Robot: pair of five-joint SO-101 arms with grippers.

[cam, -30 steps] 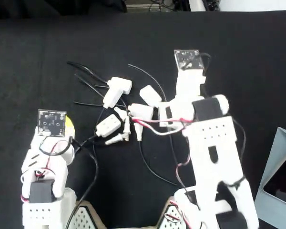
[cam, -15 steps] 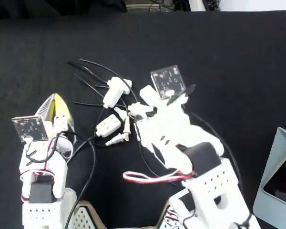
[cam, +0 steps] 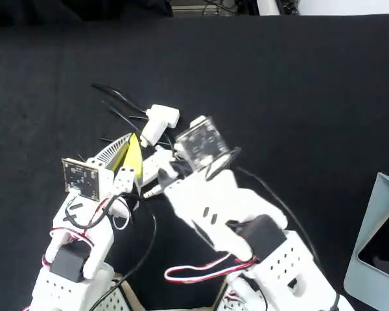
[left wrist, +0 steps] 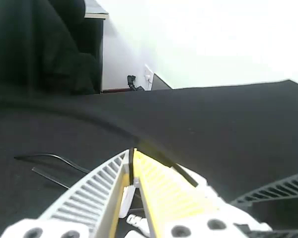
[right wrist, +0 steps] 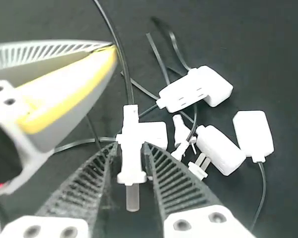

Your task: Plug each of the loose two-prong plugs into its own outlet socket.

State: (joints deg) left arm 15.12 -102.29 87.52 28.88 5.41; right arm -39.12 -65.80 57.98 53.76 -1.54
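On the black table [cam: 311,97] several white connector pieces [right wrist: 193,91] lie loose; right pincer [right wrist: 129,146] grips one plug [right wrist: 131,168], left pincer [left wrist: 131,151] closed.

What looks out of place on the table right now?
Black cords tangle around the outlet socket and loose plugs in one heap. Both grippers crowd it: the right gripper clasps a white plug, with the left gripper close beside that plug's cord, so a snag seems possible.

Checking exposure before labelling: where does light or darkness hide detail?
Left wrist view: the far wall is washed out white. High view: black wires nearly vanish against the black cloth. Right wrist view: the white plug between the jaws stands out well.
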